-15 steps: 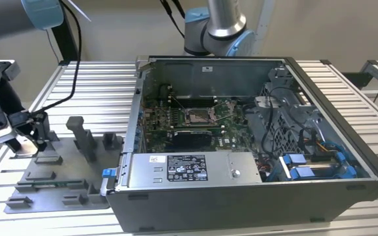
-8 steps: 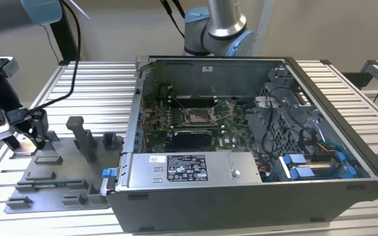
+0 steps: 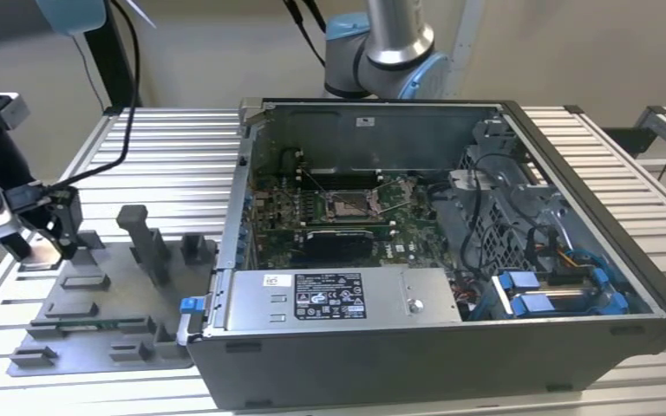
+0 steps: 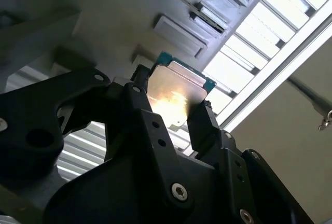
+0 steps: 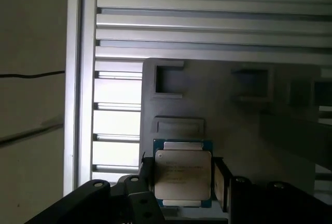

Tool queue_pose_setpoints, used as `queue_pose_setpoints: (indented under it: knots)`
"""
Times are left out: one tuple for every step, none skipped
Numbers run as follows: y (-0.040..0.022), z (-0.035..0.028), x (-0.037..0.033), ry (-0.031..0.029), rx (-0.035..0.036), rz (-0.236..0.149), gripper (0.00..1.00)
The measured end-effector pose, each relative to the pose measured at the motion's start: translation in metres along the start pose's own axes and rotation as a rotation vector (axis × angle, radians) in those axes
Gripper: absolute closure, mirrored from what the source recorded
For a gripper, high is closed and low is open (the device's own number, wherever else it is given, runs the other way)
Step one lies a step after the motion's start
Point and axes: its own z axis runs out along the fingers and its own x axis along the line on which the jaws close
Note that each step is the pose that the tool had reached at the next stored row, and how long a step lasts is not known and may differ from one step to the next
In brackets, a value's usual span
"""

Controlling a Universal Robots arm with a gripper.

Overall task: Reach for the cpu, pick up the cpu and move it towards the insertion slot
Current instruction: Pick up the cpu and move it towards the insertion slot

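The cpu is a thin square chip with a silvery top and a green rim. It sits between the black fingers of my gripper, which is shut on its two opposite edges. In the second wrist view the cpu stands off the grey fixture behind it, held in the gripper. In the exterior view the gripper hangs at the exterior view's left, over the back corner of the grey fixture plate. The insertion slot, a silver-framed socket, lies on the green board inside the open case, well off to the exterior view's right.
The open computer case has tall walls, a power supply at its front and cables with blue clips on the exterior view's right. Upright grey fixture blocks stand between the gripper and the case. Slatted aluminium table lies all around.
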Motion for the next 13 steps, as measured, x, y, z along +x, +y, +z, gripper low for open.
queue_pose_setpoints:
  knots:
    - [0.0001, -0.0012, 0.0, 0.0, 0.0, 0.0, 1.0]
    - [0.0001, -0.0025, 0.0, 0.0, 0.0, 0.0, 1.0]
    - [0.0002, -0.004, 0.0, 0.0001, 0.0, 0.0, 1.0]
    - [0.0002, -0.0053, 0.0, 0.0, -0.0001, 0.0, 1.0]
    - [0.0003, -0.0067, 0.0, 0.0, 0.0, 0.0, 1.0]
    - [0.0003, -0.0081, 0.0, 0.0001, 0.0, 0.0, 1.0]
    - [0.0004, -0.0096, 0.0, 0.0001, 0.0, 0.0, 1.0]
    - [0.0004, -0.011, 0.0, 0.0, 0.0, 0.0, 1.0]
    - [0.0005, -0.0125, 0.0, 0.0001, 0.0, 0.0, 1.0]
    - [0.0005, -0.0139, 0.0, 0.0, 0.0, 0.0, 1.0]
    - [0.0006, -0.0156, 0.0, 0.0, 0.0, 0.0, 1.0]
    - [0.0007, -0.0171, 0.0, -0.0001, 0.0, 0.0, 1.0]
    - [0.0007, -0.0187, 0.0, -0.0001, -0.0001, 0.0, 1.0]
